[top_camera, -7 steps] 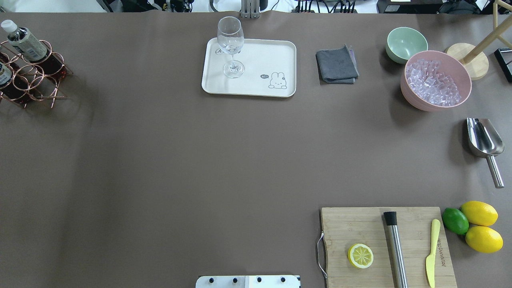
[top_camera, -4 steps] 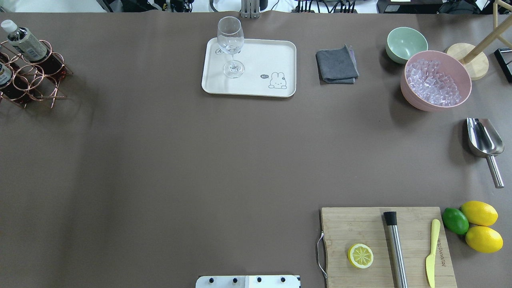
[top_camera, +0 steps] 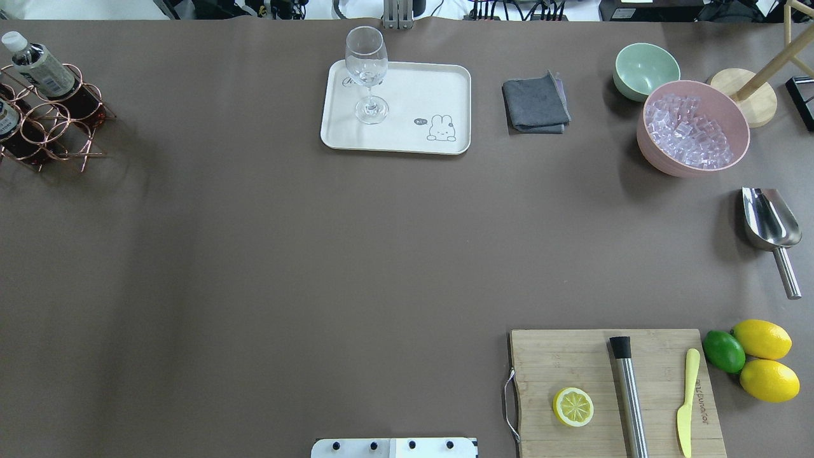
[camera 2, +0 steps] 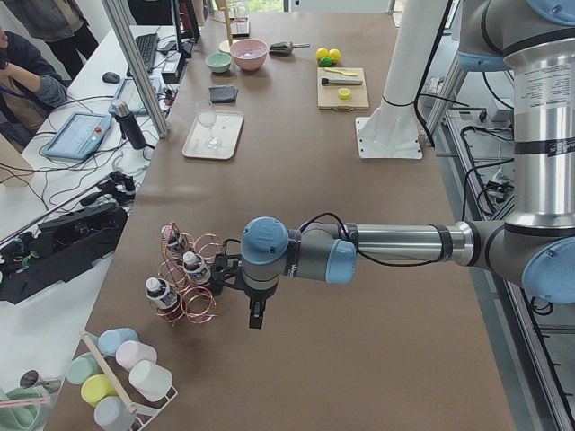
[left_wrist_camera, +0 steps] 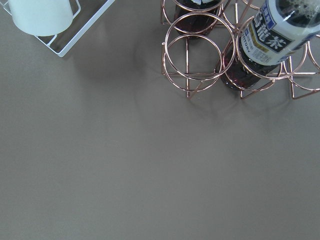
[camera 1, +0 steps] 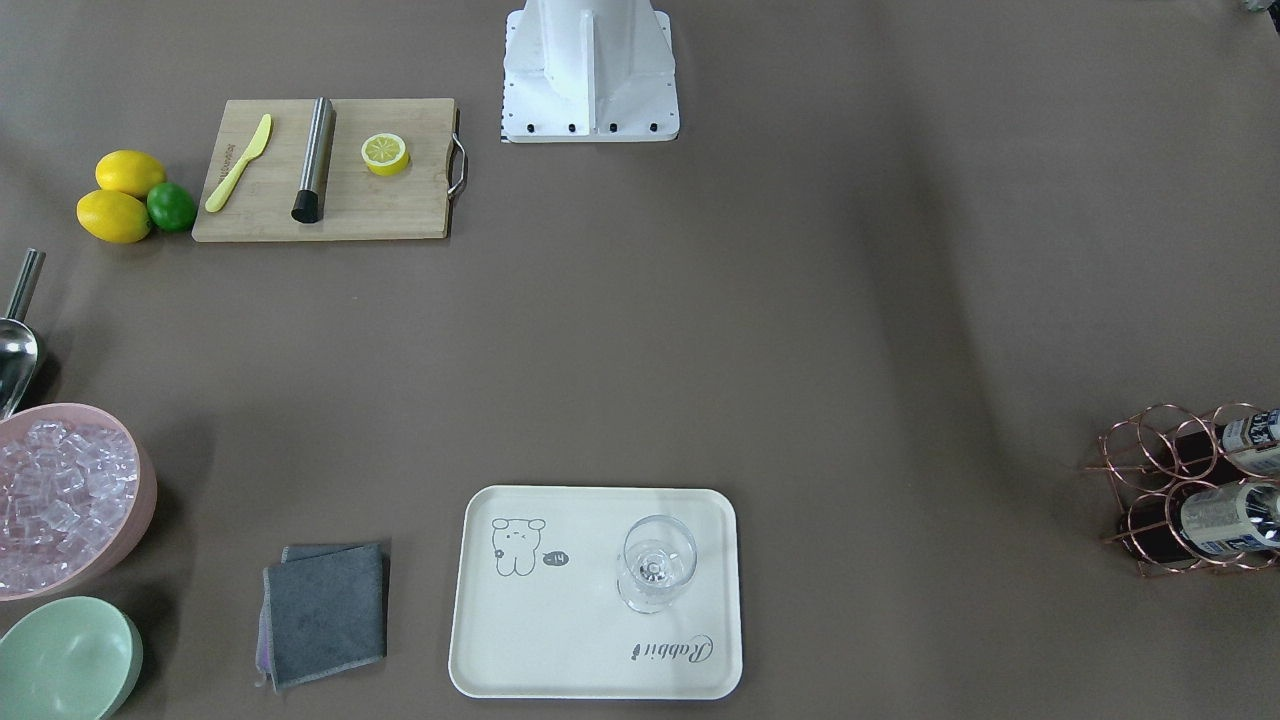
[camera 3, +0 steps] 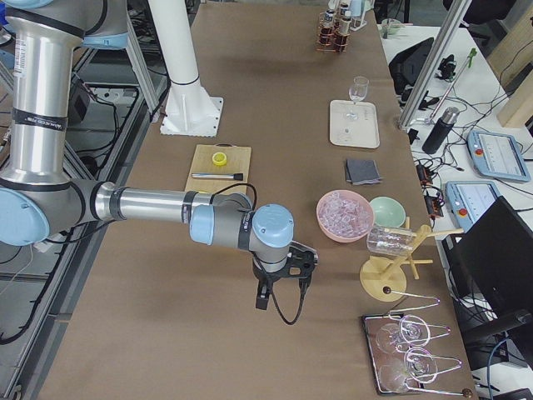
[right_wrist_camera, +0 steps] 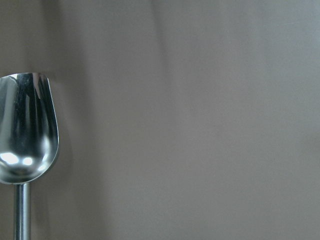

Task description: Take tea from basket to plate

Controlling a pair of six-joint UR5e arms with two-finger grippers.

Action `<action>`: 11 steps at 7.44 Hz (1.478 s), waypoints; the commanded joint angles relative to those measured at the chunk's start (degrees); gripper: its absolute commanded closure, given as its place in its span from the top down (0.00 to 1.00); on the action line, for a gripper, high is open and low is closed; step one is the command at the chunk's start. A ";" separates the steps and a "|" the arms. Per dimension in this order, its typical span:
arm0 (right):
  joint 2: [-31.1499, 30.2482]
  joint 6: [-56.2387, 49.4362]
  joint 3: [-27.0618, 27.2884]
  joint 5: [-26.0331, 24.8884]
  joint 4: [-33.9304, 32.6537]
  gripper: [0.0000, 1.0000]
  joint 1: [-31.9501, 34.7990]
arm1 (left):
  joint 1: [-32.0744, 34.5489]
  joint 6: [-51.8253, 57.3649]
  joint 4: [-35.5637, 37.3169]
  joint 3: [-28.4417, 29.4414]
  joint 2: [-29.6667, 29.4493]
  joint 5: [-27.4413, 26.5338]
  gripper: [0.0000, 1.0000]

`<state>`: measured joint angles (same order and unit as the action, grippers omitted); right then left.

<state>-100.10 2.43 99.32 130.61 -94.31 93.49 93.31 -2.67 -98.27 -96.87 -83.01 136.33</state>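
The tea, a pale-labelled bottle, stands in the copper wire basket at the top right of the left wrist view. It also shows at the frame edge, next to a pale-labelled bottle. The basket is at the table's far left. The cream plate carries a wine glass. My left gripper hangs beside the basket. My right gripper hovers over bare table. I cannot tell whether either is open or shut.
A steel scoop lies at the right, behind it a pink bowl of ice and a mint bowl. A grey cloth lies beside the plate. A cutting board is front right. A white cup stands near the basket.
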 commanded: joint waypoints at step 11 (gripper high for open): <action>-0.09 0.20 -0.27 -0.18 -0.09 1.00 0.02 | 0.20 17.45 0.19 -5.25 -0.21 -0.54 0.97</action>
<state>-100.05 2.64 98.81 130.58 -94.39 93.43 93.43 5.47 -98.15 -101.30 -82.59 136.09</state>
